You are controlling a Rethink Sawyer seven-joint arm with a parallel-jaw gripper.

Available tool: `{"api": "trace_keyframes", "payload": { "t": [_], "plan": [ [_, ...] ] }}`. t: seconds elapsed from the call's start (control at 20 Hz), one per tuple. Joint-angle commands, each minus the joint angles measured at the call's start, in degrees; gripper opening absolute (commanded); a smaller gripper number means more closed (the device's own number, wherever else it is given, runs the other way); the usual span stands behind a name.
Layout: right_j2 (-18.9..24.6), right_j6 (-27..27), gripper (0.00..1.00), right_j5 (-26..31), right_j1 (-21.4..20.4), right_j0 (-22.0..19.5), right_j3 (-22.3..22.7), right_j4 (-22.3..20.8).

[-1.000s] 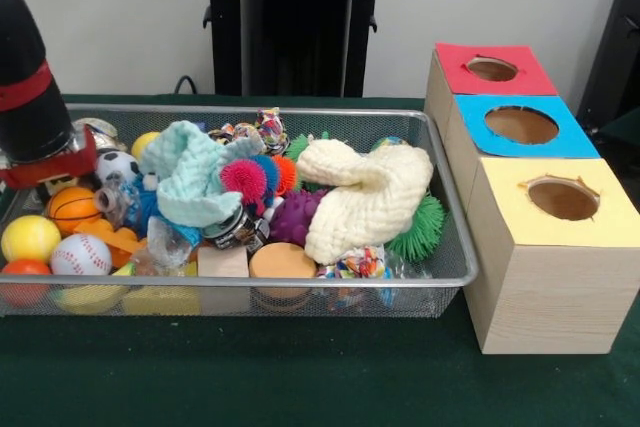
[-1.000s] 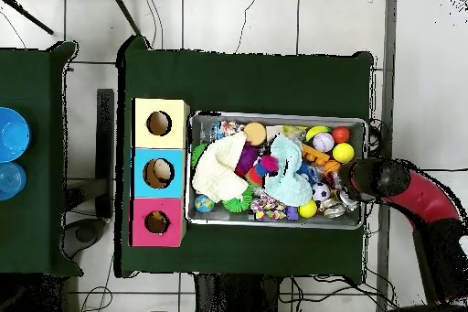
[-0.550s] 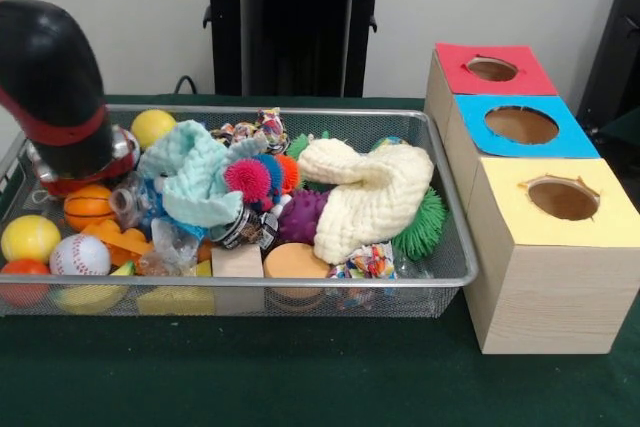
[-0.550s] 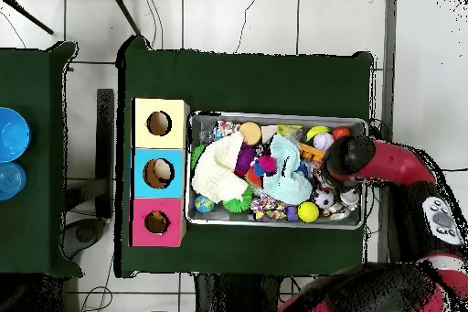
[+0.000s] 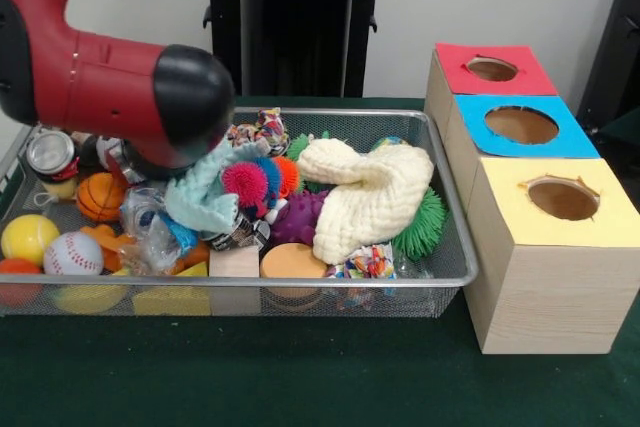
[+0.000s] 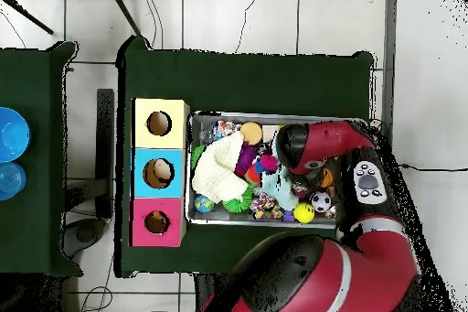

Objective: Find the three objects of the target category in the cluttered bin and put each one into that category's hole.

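Red-black arm (image 5: pixel 110 77) blocks my view over mesh bin (image 5: pixel 440 247); fuzzy mint cloth (image 5: pixel 205 192), knitted cream cloth (image 5: pixel 370 197), spiky balls beneath. Gripper state: cannot tell.

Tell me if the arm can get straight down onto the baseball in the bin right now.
Probably yes: the baseball lies uncovered on top at the bin's end, nothing over it. The arm is over the mint cloth, so it must shift sideways first.

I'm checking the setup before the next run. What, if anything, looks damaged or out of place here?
The hole in the yellow box has a torn, ragged rim, as does the one in the red box, while the hole in the blue box is cut fairly clean. Nothing has spilled out of the wire bin.
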Motion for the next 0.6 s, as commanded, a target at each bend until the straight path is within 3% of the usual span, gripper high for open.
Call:
{"api": "trace_keyframes", "payload": {
  "t": [0.05,0.3,0.5,0.6],
  "plan": [
    [-1.18,1.03,1.00,-9.19,-3.02,2.84,-1.03,-6.11],
    [-0.91,6.06,1.00,-23.79,-8.89,2.21,5.15,-6.46],
    [-2.01,10.11,1.00,-32.40,-13.61,2.25,12.76,-4.20],
    [-3.13,10.89,1.00,-33.66,-13.92,3.22,13.93,-3.68]
  ]
}}
